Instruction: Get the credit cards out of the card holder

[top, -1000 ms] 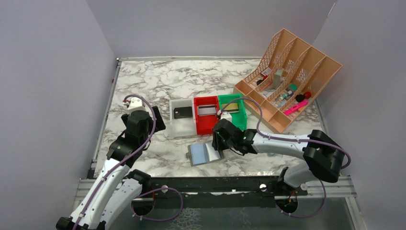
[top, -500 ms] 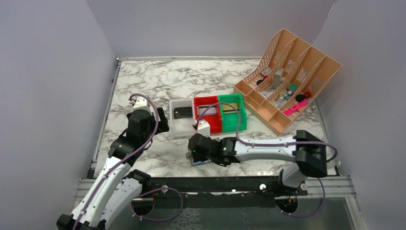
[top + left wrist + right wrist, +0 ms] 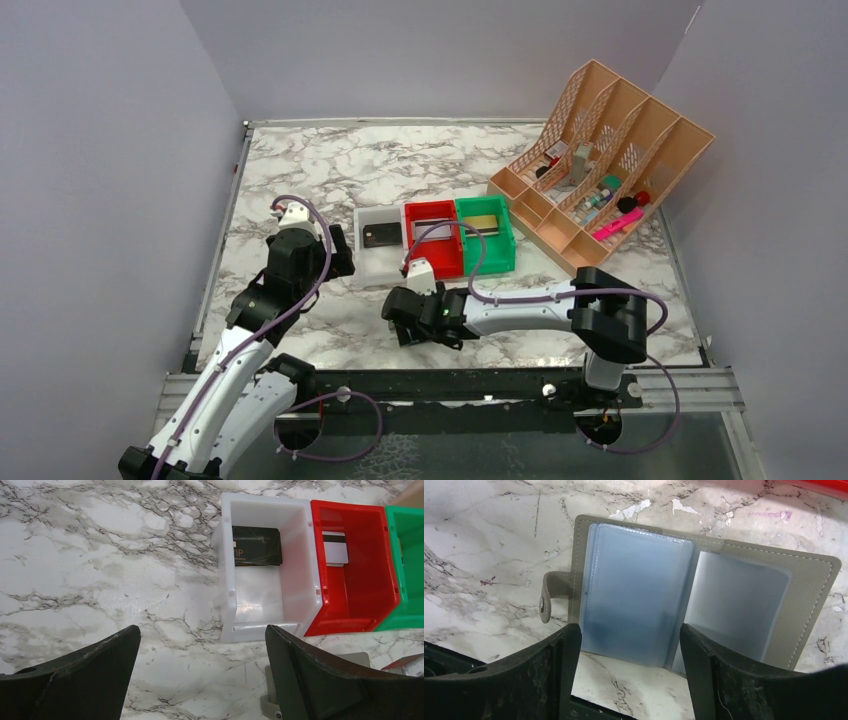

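— Holder position first: where is it?

— The card holder [image 3: 684,595] lies open and flat on the marble table [image 3: 330,160], low centre of the overhead view, directly beneath the right gripper [image 3: 626,640]. That gripper is spread and holds nothing. It straddles the lower edge of the pale blue panel in the middle of the wrist frame. The spine runs roughly top to bottom, slightly tilted.

— And the other arm?

— The left gripper [image 3: 202,640], also spread and empty, hovers near the white bin [image 3: 225,580], well apart from the holder. The right is clearly nearer.

— Anything in the way?

— Nothing between fingers and sleeves. A black card [image 3: 257,545] lies in the white bin, a striped card [image 3: 334,547] in the red bin [image 3: 360,595]. Whether any card sits in the sleeves, I cannot tell.
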